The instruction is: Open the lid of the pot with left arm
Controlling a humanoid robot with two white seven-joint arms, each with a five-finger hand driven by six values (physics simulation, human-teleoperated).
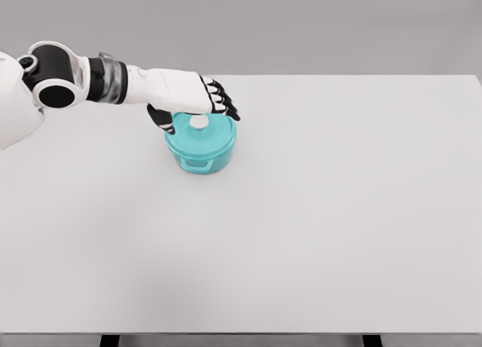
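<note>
Head view: left hand, fingers loosely spread, hovers over the lidded teal pot, gripping nothing.

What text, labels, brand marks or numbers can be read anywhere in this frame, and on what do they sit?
None: no readable text, number or sign appears in the head view.
pot: plain teal, no marking.
lid: plain teal with a white knob, no marking.
left hand: white and black shell above the lid, no lettering visible.
table: plain white surface, unmarked.
</note>
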